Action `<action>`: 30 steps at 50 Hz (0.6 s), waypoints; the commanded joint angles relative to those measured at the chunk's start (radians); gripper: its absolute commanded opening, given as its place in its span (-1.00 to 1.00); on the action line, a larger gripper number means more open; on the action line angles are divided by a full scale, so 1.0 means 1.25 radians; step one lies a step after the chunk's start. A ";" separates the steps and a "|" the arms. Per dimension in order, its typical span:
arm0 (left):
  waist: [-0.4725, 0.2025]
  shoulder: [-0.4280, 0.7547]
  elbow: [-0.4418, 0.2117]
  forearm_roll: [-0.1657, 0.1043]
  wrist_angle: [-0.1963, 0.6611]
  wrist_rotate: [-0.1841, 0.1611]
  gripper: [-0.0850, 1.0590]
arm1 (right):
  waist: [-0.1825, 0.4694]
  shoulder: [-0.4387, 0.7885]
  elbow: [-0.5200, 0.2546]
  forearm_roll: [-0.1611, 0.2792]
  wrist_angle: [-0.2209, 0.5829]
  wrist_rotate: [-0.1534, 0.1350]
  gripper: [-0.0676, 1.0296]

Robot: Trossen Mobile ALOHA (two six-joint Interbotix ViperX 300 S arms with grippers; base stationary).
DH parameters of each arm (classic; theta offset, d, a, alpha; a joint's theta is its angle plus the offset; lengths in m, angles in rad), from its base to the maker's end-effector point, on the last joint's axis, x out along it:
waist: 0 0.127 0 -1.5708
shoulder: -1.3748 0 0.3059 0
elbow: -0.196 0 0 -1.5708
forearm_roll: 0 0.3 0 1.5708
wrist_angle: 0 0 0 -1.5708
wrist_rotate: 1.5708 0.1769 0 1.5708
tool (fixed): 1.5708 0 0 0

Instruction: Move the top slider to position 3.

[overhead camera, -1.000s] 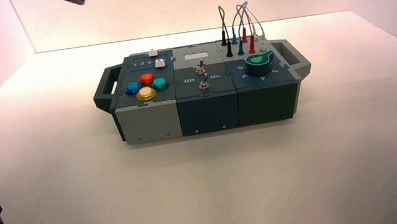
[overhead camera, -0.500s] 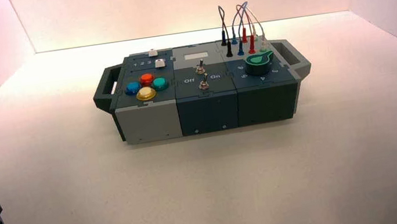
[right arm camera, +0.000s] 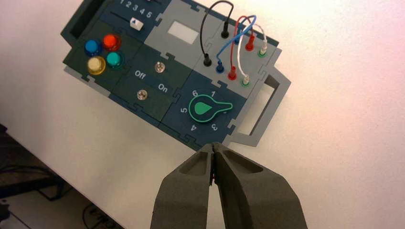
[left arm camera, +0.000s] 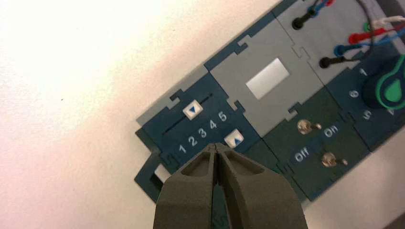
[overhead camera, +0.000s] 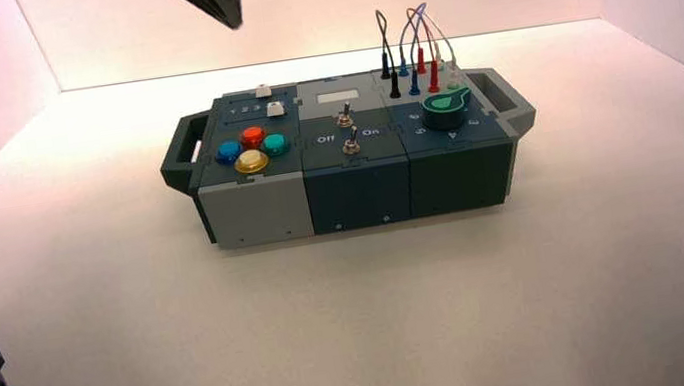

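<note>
Pale surface, top slider [left arm camera: 193,109] apart from left end effector [left arm camera: 215,145], near its tips

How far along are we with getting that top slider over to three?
Nothing looks finished: the top slider sits nearer 4 than 3. In hand is the approach: the left gripper hangs above the box, jaws shut, not touching that slider. Left to do: reach it and slide it slightly to 3.

- Bright light washes the back wall [overhead camera: 323,14], tinted pink.
- Glare whitens the tabletop [left arm camera: 57,86] at the left wrist view's upper left.
- Soft shadow edges the box's base [overhead camera: 362,220].
</note>
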 commanded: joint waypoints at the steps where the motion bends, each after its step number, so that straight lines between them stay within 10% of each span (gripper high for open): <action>1: -0.004 0.028 -0.040 -0.007 -0.020 0.002 -0.91 | 0.001 0.017 -0.007 0.001 -0.010 -0.037 -0.91; 16: -0.002 0.085 -0.076 -0.006 -0.022 0.023 -0.91 | 0.015 0.040 0.016 0.018 -0.054 -0.112 -0.91; 30: -0.004 0.107 -0.092 -0.006 -0.023 0.031 -0.91 | 0.054 0.037 0.058 0.023 -0.158 -0.124 -0.91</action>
